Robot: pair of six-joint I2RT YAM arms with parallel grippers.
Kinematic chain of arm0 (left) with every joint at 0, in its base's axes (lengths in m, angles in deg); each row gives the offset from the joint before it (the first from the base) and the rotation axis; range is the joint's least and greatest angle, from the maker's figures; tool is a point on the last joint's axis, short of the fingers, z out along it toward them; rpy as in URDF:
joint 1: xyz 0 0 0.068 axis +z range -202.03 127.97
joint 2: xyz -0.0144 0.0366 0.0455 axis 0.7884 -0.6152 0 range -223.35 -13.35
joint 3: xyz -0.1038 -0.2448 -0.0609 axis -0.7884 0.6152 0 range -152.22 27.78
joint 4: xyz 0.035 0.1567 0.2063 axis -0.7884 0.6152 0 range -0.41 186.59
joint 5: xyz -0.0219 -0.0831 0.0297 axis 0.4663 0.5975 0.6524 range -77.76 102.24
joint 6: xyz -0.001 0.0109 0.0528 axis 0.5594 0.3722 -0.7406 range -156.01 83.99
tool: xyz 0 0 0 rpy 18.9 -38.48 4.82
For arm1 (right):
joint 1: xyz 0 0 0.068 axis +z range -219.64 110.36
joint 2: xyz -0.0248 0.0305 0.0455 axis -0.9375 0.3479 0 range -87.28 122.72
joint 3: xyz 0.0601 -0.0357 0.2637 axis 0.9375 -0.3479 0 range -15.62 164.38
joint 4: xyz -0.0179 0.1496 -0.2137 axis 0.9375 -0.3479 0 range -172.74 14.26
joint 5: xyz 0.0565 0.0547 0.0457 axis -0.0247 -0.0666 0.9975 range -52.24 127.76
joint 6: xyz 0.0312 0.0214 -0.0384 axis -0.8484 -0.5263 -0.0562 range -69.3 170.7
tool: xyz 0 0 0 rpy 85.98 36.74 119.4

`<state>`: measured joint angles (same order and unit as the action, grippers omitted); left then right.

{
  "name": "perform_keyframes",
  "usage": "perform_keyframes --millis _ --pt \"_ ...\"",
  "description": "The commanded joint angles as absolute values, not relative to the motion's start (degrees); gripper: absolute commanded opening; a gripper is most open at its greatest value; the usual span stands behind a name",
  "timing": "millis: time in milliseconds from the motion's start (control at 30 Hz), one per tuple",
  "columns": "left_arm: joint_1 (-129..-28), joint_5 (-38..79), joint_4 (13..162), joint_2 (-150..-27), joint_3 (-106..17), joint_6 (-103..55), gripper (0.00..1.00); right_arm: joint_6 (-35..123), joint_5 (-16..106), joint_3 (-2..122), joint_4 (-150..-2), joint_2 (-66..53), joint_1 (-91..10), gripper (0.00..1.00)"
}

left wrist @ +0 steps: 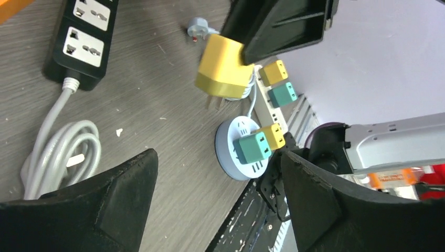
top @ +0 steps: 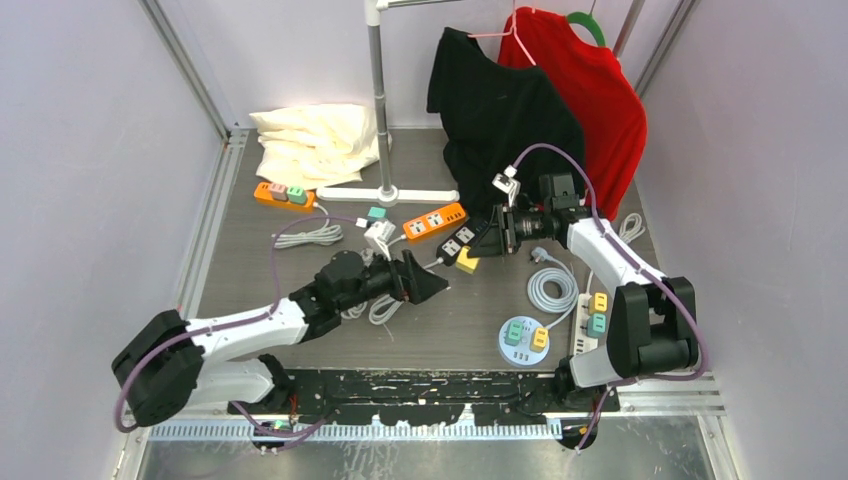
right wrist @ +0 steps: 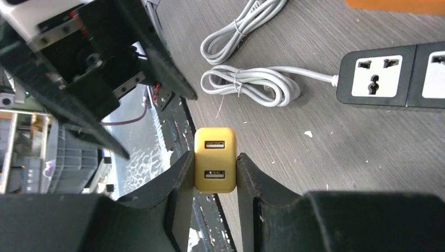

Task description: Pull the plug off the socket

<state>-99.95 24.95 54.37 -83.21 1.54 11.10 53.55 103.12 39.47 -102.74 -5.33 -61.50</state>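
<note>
On the grey table (top: 450, 340), we see both arms reaching in toward the middle, where a black power strip (left wrist: 78, 37) lies flat with its white cord (left wrist: 57, 149) coiled beside it.

The left gripper (top: 428, 283) is raised well above the table with its jaws spread wide and nothing between them. It holds nothing, and it is clear of the strip.

The right gripper (right wrist: 215, 157) is closed firmly on the yellow USB plug (left wrist: 223, 68), one finger against each side, with the two USB ports facing its own camera.

The plug is off the table, apart from the black strip and clear of every socket. In the left wrist view its metal prongs (left wrist: 212, 101) hang bare in the air, so we judge the pull itself done, with only the finish left.

The next move, as we see it, calls for handing the plug over to the left gripper and keeping away from the round socket hub (left wrist: 231, 163) and its small adapters. We would hold it in the air until the left gripper has closed on it and then let the right fingers part. The left arm must come in and take the plug.
</note>
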Motion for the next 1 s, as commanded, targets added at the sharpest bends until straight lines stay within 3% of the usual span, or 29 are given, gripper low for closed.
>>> perform_keyframes --millis 0,100,633,767,900,967 --pt "-108.3 3.5 77.0 -78.7 -8.2 4.3 0.87 49.0 105.0 41.8 -100.3 -5.0 -61.2 0.04" --pt "-111.7 -5.4 86.5 -80.9 -14.4 2.5 0.84 48.8 104.7 41.8 -100.2 -4.8 -60.6 0.04" --pt "-118.1 -18.1 101.9 -101.9 -39.1 -4.1 0.81 48.5 104.0 42.0 -100.3 -4.3 -59.7 0.04" --pt "-118.3 -17.6 99.9 -103.9 -40.1 -5.0 0.61 48.5 104.0 42.1 -100.4 -4.4 -59.5 0.04" --pt "-118.3 -18.2 99.4 -105.0 -41.5 -6.0 0.59 48.5 104.1 42.1 -100.5 -4.3 -59.5 0.04" --pt "-118.3 -18.3 99.4 -105.3 -42.3 -6.6 0.48 48.5 104.0 42.2 -100.6 -4.3 -59.5 0.04"
